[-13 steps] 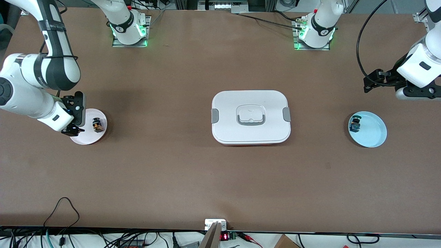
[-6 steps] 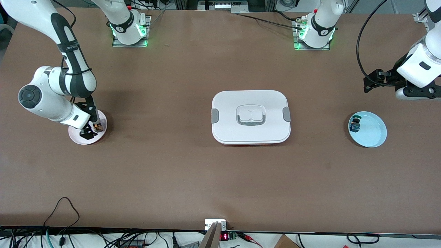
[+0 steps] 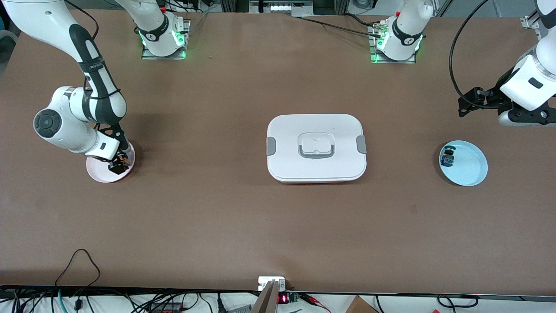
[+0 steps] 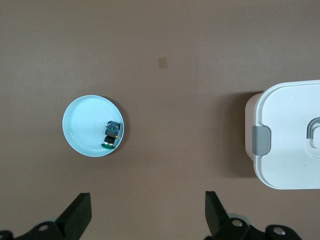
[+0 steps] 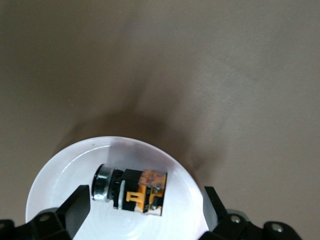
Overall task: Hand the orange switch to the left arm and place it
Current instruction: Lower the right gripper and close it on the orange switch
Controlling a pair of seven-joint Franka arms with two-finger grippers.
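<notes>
My right arm is bent low at its end of the surface, its claw (image 3: 120, 165) pointing down with fingers spread wide. My left arm waits raised at its own end, claw (image 3: 465, 104) also spread.

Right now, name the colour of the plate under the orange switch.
White plate; right wrist view shows it best.

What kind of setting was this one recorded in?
Most likely a robotics lab bench: two white jointed robot arms bolted to a wide brown table, loose cables along its edge, and a large white plastic box staged mid-table.
</notes>
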